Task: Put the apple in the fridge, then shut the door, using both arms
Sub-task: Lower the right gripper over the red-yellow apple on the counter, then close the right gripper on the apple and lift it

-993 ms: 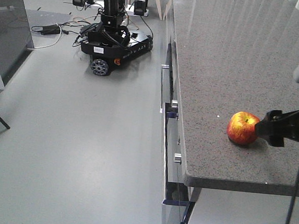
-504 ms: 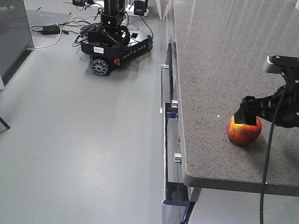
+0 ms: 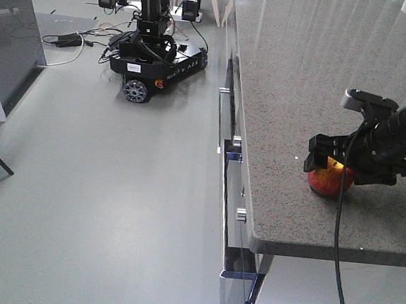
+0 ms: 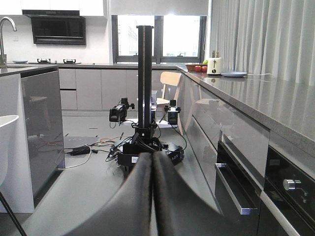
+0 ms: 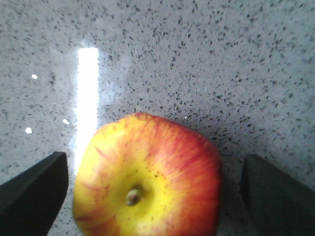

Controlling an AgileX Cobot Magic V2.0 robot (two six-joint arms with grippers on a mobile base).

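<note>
Presently straddles the apple at lower right of the countertop with right gripper spread wide, empty, for a top grasp; holds left gripper closed, idle.

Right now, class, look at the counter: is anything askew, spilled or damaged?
Nothing stands out. The apple sits intact, stem up, on the speckled countertop, with no spill around it. The right end effector is open, one finger on either side, not touching.
</note>
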